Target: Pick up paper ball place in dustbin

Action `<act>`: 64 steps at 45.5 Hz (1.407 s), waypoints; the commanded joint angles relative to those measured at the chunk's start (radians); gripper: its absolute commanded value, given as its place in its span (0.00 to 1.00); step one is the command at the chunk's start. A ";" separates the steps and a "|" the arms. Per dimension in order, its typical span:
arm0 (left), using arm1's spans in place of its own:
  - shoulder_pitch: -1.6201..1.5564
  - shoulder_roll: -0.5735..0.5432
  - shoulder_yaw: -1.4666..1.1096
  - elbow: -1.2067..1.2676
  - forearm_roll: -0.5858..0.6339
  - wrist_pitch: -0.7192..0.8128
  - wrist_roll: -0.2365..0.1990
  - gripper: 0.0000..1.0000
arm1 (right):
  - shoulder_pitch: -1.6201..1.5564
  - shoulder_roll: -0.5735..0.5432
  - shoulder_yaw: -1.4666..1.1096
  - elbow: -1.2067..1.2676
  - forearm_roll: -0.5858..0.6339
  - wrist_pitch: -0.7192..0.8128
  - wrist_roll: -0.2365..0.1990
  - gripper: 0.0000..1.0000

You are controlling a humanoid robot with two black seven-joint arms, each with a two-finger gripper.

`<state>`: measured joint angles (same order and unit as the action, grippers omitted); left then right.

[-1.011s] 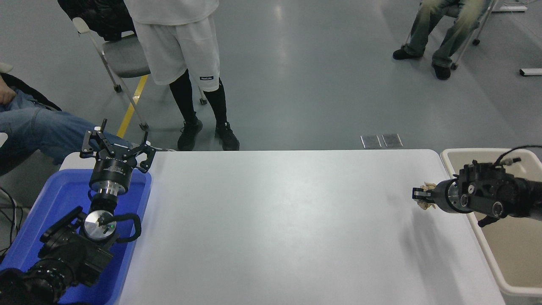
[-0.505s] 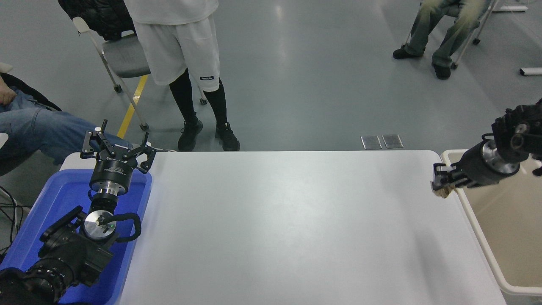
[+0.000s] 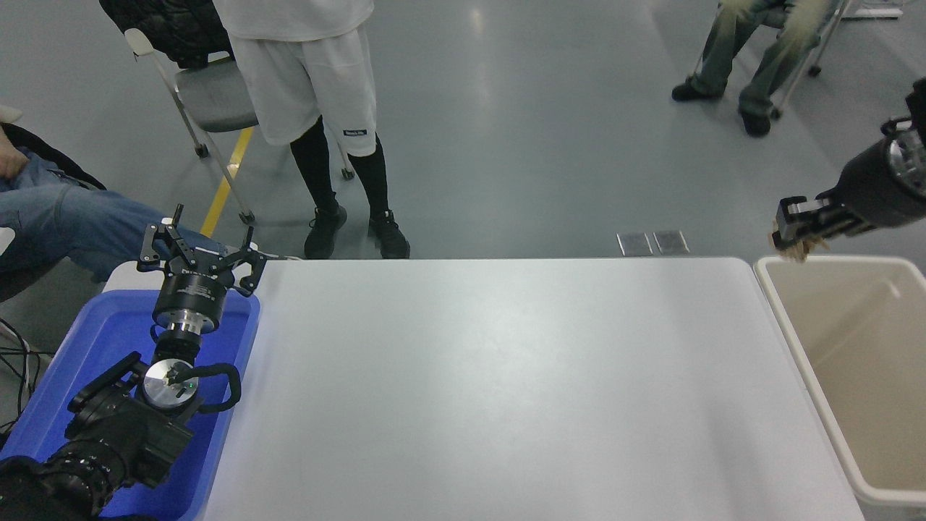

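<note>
My right gripper comes in from the right edge, raised high above the table's right part. It is shut on the paper ball, a tan wrinkly wad whose lower edge shows under the fingers. The dustbin is a large beige-cream bin standing off the table's right side; its inside looks empty. My left gripper is parked at the lower left, open, above the far end of a blue tray.
A blue tray lies at the table's left edge under my left arm. A person in white shorts stands at the far side, a chair beside them. People sit at the far left and far right.
My right gripper has lifted the paper ball off the table's right part, moved it up and to the right, and now holds it high over the table. The left arm has not moved.
</note>
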<state>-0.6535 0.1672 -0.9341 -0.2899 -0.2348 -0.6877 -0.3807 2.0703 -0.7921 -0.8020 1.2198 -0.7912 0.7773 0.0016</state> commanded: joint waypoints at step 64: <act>0.000 0.000 0.000 0.000 -0.001 0.000 -0.001 0.99 | -0.754 -0.142 0.220 -0.559 -0.046 -0.171 0.001 0.00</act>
<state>-0.6535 0.1672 -0.9342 -0.2898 -0.2359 -0.6870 -0.3821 1.5266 -0.9435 -0.6748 0.7530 -0.8584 0.7468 0.0004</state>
